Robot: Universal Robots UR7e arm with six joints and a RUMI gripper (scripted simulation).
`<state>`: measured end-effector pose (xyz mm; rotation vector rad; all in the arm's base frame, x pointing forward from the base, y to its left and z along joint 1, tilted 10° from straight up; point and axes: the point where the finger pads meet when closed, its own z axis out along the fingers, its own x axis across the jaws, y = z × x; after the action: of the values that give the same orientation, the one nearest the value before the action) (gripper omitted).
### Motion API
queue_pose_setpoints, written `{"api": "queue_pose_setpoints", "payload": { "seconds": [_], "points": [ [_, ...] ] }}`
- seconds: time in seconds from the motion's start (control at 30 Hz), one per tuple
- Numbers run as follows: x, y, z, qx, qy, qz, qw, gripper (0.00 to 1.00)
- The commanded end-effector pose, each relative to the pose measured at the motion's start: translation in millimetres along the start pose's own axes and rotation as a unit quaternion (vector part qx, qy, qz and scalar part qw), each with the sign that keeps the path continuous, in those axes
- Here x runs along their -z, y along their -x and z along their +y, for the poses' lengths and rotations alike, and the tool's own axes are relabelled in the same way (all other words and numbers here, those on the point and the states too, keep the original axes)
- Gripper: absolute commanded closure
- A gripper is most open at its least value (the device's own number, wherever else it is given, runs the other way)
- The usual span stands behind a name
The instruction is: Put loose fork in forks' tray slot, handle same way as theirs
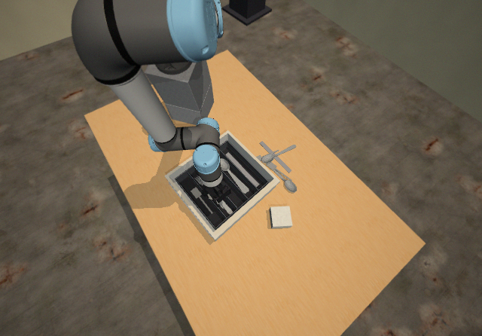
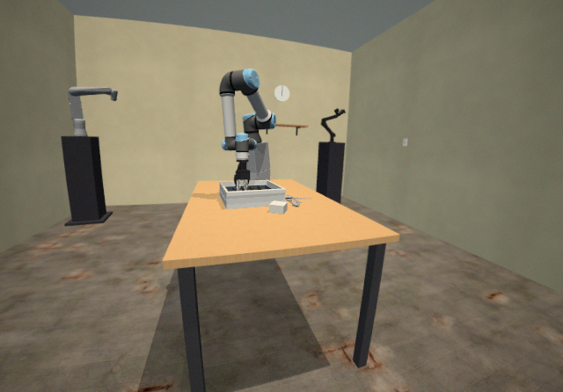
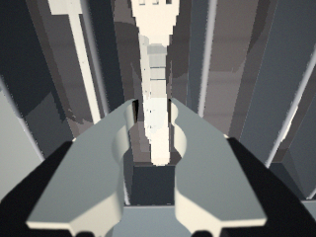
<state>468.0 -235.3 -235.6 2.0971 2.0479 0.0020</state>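
Observation:
The cutlery tray (image 1: 226, 177) sits on the wooden table and also shows in the exterior view (image 2: 252, 193). My gripper (image 1: 220, 192) reaches straight down into a middle slot of the tray. In the wrist view the pale fork (image 3: 155, 99) lies along this slot, its tines at the far end and its handle end between my fingers. The fingers stand slightly apart, with a small gap on each side of the handle. Another pale utensil (image 3: 74, 35) lies in the neighbouring slot on the left. What lies under the fork I cannot tell.
A spoon (image 1: 233, 175) and a knife (image 1: 243, 165) lie in the tray's right slots. Loose spoons and knives (image 1: 278, 159) lie on the table to the right of the tray. A white block (image 1: 281, 216) sits near the tray's front corner.

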Motion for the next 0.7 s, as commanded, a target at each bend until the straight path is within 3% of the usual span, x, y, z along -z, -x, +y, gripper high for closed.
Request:
{"api": "queue_pose_setpoints", "payload": {
  "seconds": [0.0,0.27,0.67],
  "points": [
    [14.4,-2,0,0.001,-0.001,0.001,1.0,0.86],
    [36.8,-3,1,0.001,-0.001,0.001,1.0,0.86],
    [94.0,-2,4,0.001,-0.001,0.001,1.0,0.86]
  ]
}}
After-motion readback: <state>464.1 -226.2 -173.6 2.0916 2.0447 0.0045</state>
